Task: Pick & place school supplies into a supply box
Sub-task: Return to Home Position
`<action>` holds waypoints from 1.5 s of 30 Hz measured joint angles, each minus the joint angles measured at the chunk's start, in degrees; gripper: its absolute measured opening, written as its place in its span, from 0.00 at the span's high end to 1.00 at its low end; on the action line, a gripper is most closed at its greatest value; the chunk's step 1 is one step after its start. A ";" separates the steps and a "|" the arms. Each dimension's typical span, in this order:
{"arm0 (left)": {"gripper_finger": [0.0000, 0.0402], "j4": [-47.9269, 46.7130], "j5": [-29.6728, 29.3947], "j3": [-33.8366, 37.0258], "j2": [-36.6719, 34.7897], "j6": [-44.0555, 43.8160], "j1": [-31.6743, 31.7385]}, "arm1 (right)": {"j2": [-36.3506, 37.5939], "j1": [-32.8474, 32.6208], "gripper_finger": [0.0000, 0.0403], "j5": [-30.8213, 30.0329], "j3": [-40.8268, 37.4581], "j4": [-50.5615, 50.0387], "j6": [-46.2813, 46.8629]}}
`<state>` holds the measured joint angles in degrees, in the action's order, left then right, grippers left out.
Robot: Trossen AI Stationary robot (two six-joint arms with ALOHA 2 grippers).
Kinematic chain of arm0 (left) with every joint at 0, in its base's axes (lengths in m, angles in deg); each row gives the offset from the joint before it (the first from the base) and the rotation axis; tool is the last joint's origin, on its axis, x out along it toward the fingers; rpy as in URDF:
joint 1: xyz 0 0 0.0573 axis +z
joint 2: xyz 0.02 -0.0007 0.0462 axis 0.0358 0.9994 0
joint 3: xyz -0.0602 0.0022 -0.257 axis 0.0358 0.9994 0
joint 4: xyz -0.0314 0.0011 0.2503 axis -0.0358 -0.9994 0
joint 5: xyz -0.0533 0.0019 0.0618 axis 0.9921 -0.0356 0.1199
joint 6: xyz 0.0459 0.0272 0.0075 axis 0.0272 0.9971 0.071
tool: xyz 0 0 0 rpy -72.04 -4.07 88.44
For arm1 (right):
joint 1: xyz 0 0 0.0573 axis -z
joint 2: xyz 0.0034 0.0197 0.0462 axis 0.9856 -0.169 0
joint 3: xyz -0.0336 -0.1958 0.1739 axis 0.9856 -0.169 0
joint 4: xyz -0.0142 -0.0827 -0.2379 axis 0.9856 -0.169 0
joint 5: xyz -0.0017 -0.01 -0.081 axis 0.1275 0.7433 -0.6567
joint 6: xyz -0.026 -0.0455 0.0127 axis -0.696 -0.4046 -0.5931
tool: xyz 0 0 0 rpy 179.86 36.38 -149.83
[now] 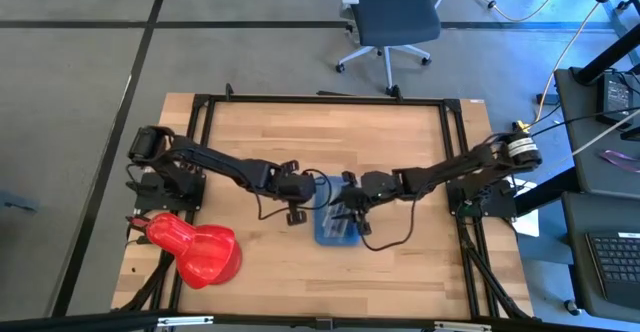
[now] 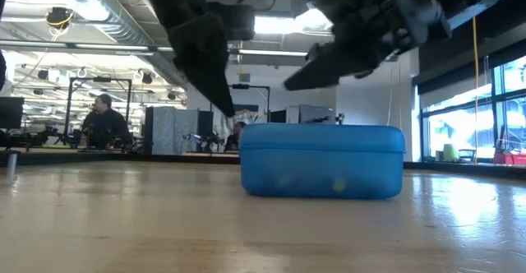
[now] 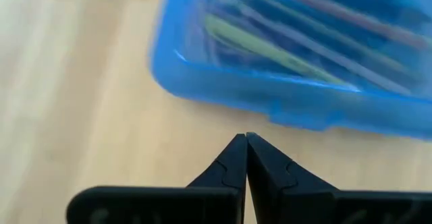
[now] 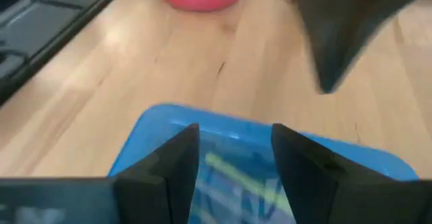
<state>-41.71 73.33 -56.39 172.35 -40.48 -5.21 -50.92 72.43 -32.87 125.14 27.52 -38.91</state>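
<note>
High view: supply box [image 1: 337,222] lies closed mid-table [image 1: 400,142], pens [image 3: 270,45] visible through its lid — packing looks done. Left gripper [image 3: 246,136] just beside it, jaws together; right gripper [image 4: 235,133] above it, jaws apart, holding nothing — free to retract.

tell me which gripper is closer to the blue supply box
Right. The right gripper hangs open directly over the supply box; the left gripper, shut, is beside it, over the table just off its edge.
</note>
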 joint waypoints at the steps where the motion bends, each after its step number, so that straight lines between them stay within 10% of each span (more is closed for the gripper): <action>1: 0.99 -0.03 -1.18 -0.02 -0.64 0.66 0.18 | 1.12 -0.22 0.53 0.09 0.00 -1.67 -0.70; 6: 0.98 6.01 -3.84 6.19 -7.80 5.87 0.89 | 10.12 -0.46 0.53 0.15 -0.74 -12.01 -1.33; 15: 0.99 40.66 12.05 33.88 -29.66 13.68 8.63 | 31.08 0.67 0.53 0.26 -14.82 -11.21 -3.08; 28: 0.99 40.58 6.76 49.12 -46.86 8.91 12.29 | 49.69 1.70 0.53 0.28 -34.52 -12.54 6.55; 45: 0.98 47.79 21.78 56.51 -58.48 7.58 25.23 | 62.88 9.74 0.53 7.99 -42.80 -0.05 11.13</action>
<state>6.08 95.10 0.12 113.87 -32.90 20.03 11.97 82.18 -24.88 82.34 27.47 -27.78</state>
